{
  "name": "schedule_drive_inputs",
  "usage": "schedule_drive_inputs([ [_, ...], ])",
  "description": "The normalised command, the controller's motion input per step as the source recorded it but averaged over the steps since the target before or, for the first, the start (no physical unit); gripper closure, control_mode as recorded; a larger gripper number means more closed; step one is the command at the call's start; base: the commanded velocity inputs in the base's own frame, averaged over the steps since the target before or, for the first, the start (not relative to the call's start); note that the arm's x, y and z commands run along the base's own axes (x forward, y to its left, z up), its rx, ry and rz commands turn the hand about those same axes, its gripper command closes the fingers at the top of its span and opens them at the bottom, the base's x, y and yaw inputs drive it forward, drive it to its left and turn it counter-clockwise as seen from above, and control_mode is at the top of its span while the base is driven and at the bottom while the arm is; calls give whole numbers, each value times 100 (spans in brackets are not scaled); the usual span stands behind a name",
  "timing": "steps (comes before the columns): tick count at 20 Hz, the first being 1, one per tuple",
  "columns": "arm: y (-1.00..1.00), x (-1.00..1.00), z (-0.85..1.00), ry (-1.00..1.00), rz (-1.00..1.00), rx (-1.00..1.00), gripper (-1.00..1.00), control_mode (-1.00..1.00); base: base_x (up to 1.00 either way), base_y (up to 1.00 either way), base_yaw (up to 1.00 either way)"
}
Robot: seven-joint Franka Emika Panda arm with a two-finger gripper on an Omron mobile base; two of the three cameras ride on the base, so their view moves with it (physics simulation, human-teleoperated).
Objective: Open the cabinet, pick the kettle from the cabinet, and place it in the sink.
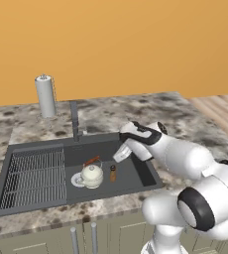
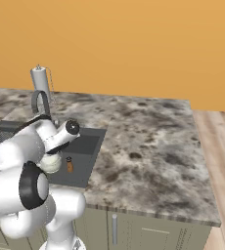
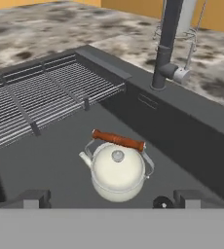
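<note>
The cream-white kettle (image 1: 91,174) (image 2: 51,164) (image 3: 118,171) stands upright on the floor of the dark grey sink (image 1: 136,174) (image 3: 60,155), just right of the ribbed wire rack (image 1: 34,178) (image 3: 41,92). Its wire handle with the reddish-brown grip arches over the lid. My gripper (image 1: 121,155) (image 3: 113,199) hangs open a little above the kettle and to its right, fingers spread wide with nothing between them and clear of the kettle. The cabinet is visible below the counter.
A small brown bottle (image 1: 113,173) (image 2: 69,165) stands beside the kettle in the basin. The dark faucet (image 1: 75,120) (image 3: 165,44) rises at the sink's back rim, with a paper towel holder (image 1: 46,95) (image 2: 40,80) behind it. Marble counter (image 2: 144,141) stretches to the right.
</note>
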Motion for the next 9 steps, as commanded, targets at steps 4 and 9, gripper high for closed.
schedule_drive_inputs([
  [4, -4, -25, 35, 6, -16, 0, -100, -100, 0, 0, 0],
  [9, -7, -24, 37, 6, -15, 0, -100, -100, 0, 0, 0],
])
